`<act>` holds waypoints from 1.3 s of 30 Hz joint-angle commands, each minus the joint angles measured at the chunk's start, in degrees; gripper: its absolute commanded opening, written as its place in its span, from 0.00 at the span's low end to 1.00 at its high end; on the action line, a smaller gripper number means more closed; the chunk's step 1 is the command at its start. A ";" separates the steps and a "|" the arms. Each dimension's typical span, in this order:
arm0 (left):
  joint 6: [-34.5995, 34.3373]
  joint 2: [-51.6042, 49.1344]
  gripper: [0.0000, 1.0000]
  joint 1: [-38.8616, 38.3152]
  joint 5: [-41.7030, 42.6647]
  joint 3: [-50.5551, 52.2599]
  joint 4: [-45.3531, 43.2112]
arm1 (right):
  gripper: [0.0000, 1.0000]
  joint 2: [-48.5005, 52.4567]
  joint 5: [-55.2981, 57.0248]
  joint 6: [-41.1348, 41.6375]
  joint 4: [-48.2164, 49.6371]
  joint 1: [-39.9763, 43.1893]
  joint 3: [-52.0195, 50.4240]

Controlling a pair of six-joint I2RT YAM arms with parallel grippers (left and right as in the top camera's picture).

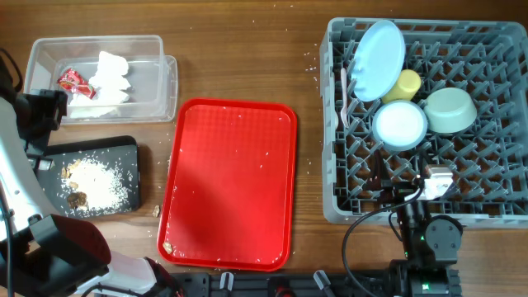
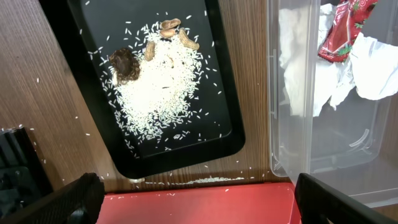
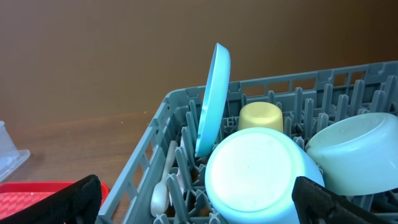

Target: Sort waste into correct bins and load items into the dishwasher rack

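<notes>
The clear tub [image 1: 165, 82] [image 2: 280, 124] holds the white napkin [image 1: 111, 78] [image 2: 348, 81] and red wrapper [image 1: 73, 81] [image 2: 342, 28]. The black tray [image 1: 124, 157] [image 2: 93, 37] holds crumbly food scraps [image 1: 95, 183] [image 2: 155, 81]. The grey rack [image 1: 338, 165] [image 3: 155, 134] holds the upright blue plate [image 1: 379, 58] [image 3: 214, 99], yellow cup [image 1: 406, 82] [image 3: 261, 117], two mint bowls [image 1: 399, 124] [image 1: 450, 110] [image 3: 258, 174] and white cutlery [image 1: 345, 99] [image 3: 160, 193]. My left gripper [image 1: 45, 111] [image 2: 199, 199] is open and empty, high above the bins. My right gripper [image 1: 404, 194] [image 3: 202, 202] is open and empty at the rack's near edge.
The flat red tray [image 1: 231, 181] [image 2: 199, 208] lies mid-table with a few rice grains and a crumb [image 1: 167, 246] on it. A small brown scrap [image 1: 155, 211] lies on the wood between the black tray and the red tray. Rice grains dot the wood around the black tray.
</notes>
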State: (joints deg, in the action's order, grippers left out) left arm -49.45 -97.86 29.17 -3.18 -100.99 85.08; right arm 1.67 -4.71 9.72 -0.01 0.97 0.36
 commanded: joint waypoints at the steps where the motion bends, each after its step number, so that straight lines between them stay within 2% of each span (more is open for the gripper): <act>1: -0.72 -0.07 1.00 0.26 -0.57 -0.07 0.00 | 1.00 0.37 -0.07 -0.70 0.17 0.28 -0.04; 11: -0.48 -0.31 1.00 0.50 -2.05 -0.07 0.09 | 1.00 0.37 -0.07 -0.70 0.17 0.28 -0.04; 14: -0.57 -0.28 1.00 0.48 -1.95 -0.07 3.17 | 1.00 0.37 -0.07 -0.72 0.17 0.28 -0.04; 17: -0.72 2.40 1.00 -2.14 -0.96 2.78 3.17 | 1.00 0.37 -0.07 -0.70 0.17 0.28 -0.04; 20: -0.28 12.87 1.00 -12.70 -8.66 14.91 -12.02 | 1.00 0.37 -0.07 -0.70 0.17 0.28 -0.04; 23: -0.28 27.61 1.00 -24.55 -16.83 33.31 -27.39 | 1.00 0.37 -0.07 -0.70 0.17 0.28 -0.04; 26: -0.26 39.60 1.00 -28.46 -17.68 47.12 -37.07 | 1.00 0.37 -0.07 -0.70 0.17 0.28 -0.04; 28: 0.00 52.43 1.00 -28.70 -16.81 60.96 -44.98 | 1.00 0.37 -0.07 -0.70 0.17 0.28 -0.04; 31: 9.18 63.28 1.00 -28.70 -13.42 71.69 -55.17 | 1.00 0.37 -0.07 -0.70 0.17 0.28 -0.04; 33: 24.33 71.17 1.00 -28.70 -5.97 80.19 -68.35 | 1.00 0.37 -0.07 -0.70 0.17 0.28 -0.04; 34: 28.28 73.83 1.00 -28.70 -2.99 83.47 -73.29 | 1.00 0.37 -0.07 -0.68 0.17 0.28 -0.04; 36: 30.71 78.07 1.00 -28.70 -2.62 89.24 -80.17 | 1.00 0.37 -0.07 -0.70 0.17 0.28 -0.04; 39: 30.67 84.63 1.00 -28.72 -0.92 95.89 -84.26 | 1.00 0.37 -0.07 -0.70 0.17 0.28 -0.04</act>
State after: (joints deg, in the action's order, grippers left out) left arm -23.53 -18.57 0.73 -7.68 -10.55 3.18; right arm 2.31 -4.71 9.69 -0.03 0.97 0.36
